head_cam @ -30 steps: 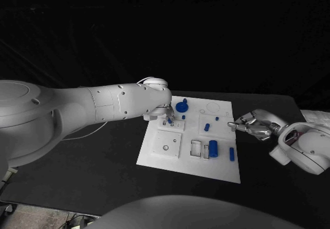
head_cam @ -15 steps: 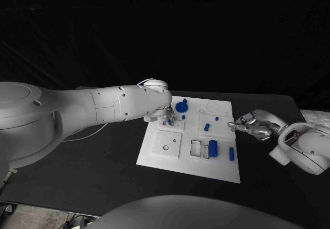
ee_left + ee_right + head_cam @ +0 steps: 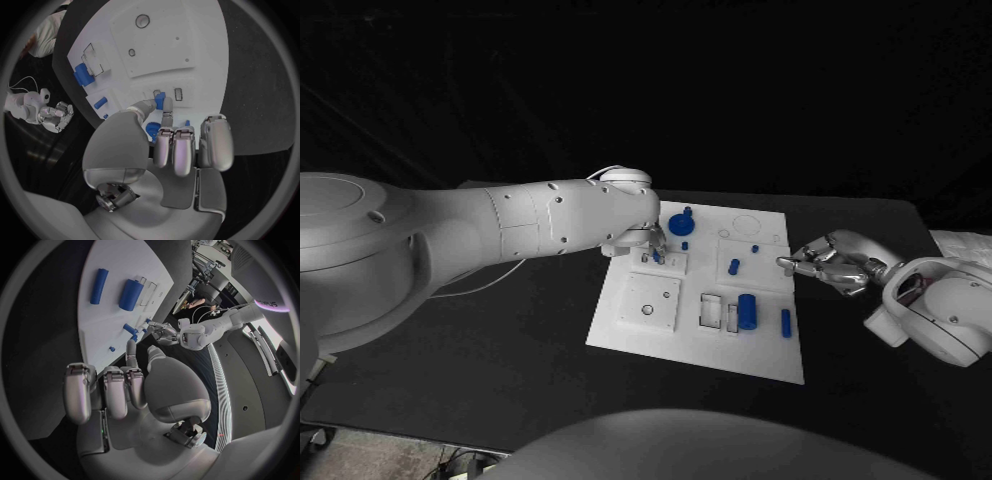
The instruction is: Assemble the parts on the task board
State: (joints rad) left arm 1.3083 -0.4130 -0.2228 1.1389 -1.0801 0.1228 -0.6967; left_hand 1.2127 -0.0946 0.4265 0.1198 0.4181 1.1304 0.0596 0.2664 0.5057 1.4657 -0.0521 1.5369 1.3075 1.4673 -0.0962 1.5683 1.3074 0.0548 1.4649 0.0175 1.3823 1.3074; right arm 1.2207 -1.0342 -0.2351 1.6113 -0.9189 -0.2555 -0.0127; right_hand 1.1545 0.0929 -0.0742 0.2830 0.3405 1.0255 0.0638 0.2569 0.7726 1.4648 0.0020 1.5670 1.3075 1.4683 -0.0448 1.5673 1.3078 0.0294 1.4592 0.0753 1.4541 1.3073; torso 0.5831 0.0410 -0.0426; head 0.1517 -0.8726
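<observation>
The white task board lies mid-table. My left hand reaches over its far left part and pinches a small blue part between thumb and a finger, right at a small slot in the board. The other fingers of that hand are curled in. My right hand hovers at the board's right edge, its fingers curled with nothing seen in them. A blue knob, a thick blue cylinder and a slim blue peg are on the board.
Short blue pegs stand near the board's middle. A raised white square with a hole takes up the near left of the board. My bulky left arm spans the table's left side. Black table surrounds the board.
My left arm has shifted very slightly while its hand stays at the same spot with the blue part. The right hand has not moved.
</observation>
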